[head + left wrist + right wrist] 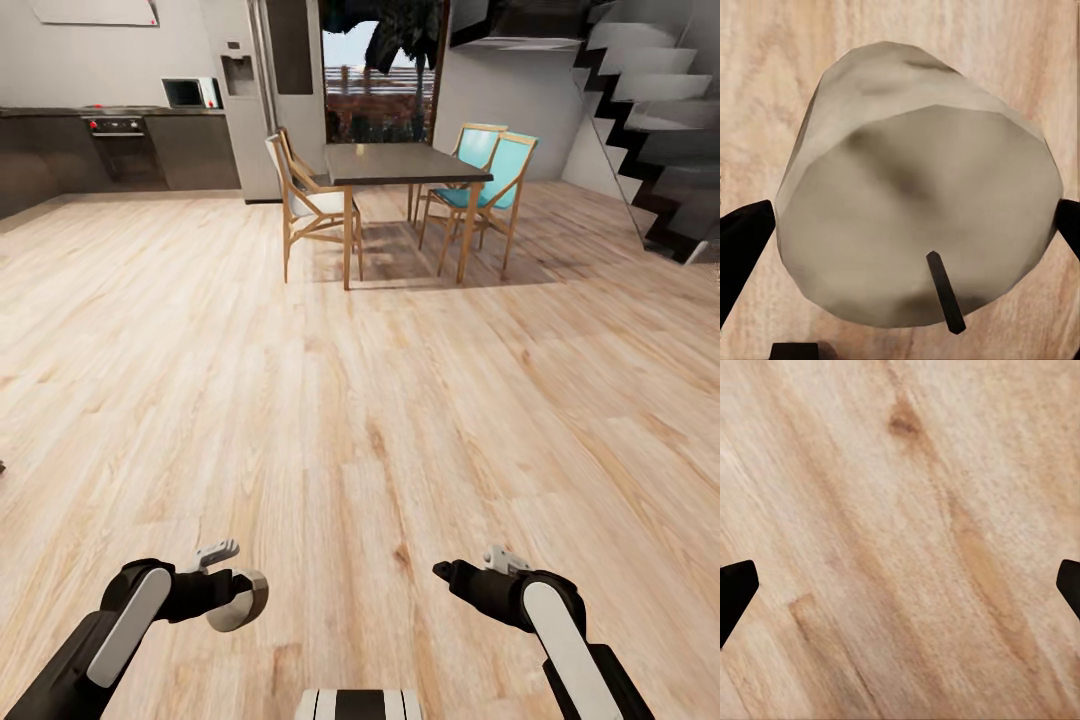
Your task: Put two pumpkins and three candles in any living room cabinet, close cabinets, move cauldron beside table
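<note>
In transit over wood floor (pixel 360 400) | left claw (pixel 907 225) clamped on candle (pixel 915 202), wick facing camera | right claw (pixel 900 585) apart, empty | cabinet unseen: drive smoothly, keep grip firm, turn base to find it.

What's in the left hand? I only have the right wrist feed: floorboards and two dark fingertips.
Observer: A candle, pale beige-grey, clamped between the left hand's fingers.
Operator: Wick?
Observer: Yes, a short dark wick faces the wrist camera.
Operator: Right hand?
Observer: The right hand is open and holds nothing.
Operator: Ahead?
Observer: A dark dining table with wooden chairs stands across the wood floor.
</note>
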